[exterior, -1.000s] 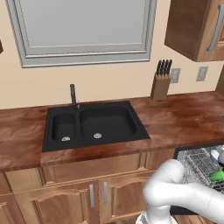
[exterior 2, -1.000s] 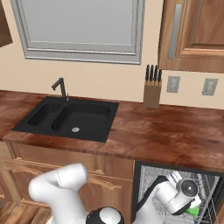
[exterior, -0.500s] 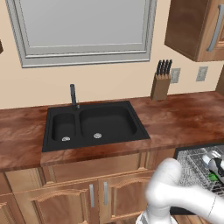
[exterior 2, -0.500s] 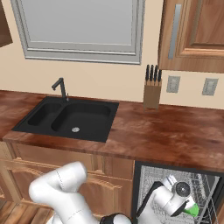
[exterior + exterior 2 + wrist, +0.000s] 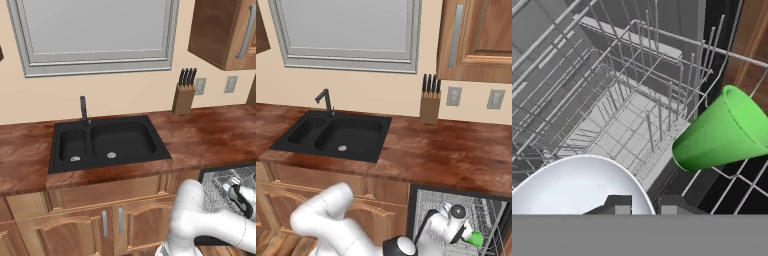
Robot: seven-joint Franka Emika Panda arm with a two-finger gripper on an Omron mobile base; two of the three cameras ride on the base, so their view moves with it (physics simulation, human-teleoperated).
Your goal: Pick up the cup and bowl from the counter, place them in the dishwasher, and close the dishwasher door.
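Where bowl (image 5: 577, 185) lies, claw (image 5: 644, 204) low

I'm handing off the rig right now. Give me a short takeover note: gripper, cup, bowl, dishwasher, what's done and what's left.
Gripper: down in the open dishwasher, shut on the rim of the bowl.
Bowl: held just above the wire rack, not yet released.
Cup: lying on its side in the rack, to the hand's right.
Counter: no cup or bowl on it.
Done: cup loaded.
Left: set the bowl down, release, withdraw, close the dishwasher door.
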